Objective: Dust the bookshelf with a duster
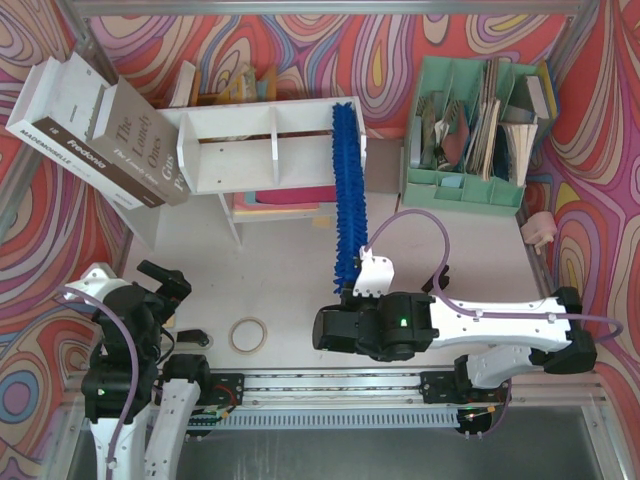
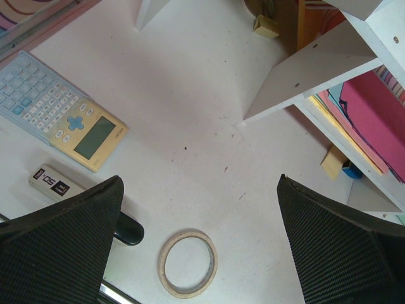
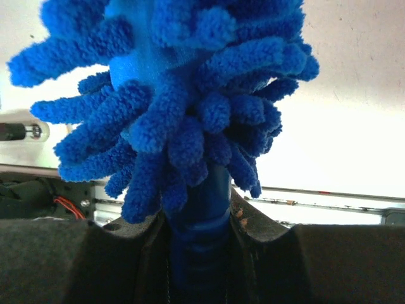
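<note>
The duster [image 3: 183, 107] fills the upper centre of the frame with shaggy blue bristles. Its blue handle [image 3: 201, 209] runs down to the bottom centre, clamped in the right gripper [image 3: 199, 237] between dark padded fingers [image 3: 76, 259]. The white table [image 3: 345, 126] lies behind at right.

Tape roll [image 1: 249, 334] lying flat on the white table [image 1: 290, 262], calculator [image 2: 63, 120] resting face up beside a small labelled block [image 2: 54, 183], two books [image 1: 130, 140] leaning at far left, mint-green organizer [image 1: 465, 190] holding papers upright, pink folders [image 2: 373, 104] lying stacked, swirl-patterned backdrop [image 1: 400, 40] wrapping around behind.
</note>
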{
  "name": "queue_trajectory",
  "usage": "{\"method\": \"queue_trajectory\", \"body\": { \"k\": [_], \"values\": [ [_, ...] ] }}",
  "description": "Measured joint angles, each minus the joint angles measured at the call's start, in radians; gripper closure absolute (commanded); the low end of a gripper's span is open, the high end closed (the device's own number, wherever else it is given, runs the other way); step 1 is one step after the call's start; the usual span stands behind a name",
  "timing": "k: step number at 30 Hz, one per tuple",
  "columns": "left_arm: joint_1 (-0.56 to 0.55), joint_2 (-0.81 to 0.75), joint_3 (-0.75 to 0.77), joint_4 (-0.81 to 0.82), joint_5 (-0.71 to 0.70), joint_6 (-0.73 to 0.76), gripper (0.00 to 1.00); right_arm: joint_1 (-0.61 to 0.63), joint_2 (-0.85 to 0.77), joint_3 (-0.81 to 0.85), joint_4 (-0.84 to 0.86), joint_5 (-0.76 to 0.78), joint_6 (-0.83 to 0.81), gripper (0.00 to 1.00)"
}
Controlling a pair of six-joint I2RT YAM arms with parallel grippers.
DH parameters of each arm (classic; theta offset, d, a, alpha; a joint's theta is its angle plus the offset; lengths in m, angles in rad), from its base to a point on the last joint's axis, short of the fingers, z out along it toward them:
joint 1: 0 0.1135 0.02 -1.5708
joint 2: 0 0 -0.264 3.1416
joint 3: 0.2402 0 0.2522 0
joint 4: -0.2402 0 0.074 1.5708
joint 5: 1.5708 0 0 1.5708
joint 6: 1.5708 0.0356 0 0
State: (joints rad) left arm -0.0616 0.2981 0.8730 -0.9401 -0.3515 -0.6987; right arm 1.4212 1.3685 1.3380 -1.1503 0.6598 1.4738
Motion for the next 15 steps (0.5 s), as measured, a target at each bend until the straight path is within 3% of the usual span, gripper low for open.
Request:
{"method": "queue_trajectory", "body": {
  "k": [8, 15],
  "values": [
    [0.0, 0.0, 0.0, 0.0, 0.0, 0.0, 0.02, 0.0, 0.0, 0.069, -0.006, 0.045, -0.038, 1.0],
    [0.0, 0.0, 0.0, 0.0, 0.0, 0.0, 0.02, 0.0, -0.001, 0.034, 0.035, 0.047, -0.05, 1.0]
  ]
}}
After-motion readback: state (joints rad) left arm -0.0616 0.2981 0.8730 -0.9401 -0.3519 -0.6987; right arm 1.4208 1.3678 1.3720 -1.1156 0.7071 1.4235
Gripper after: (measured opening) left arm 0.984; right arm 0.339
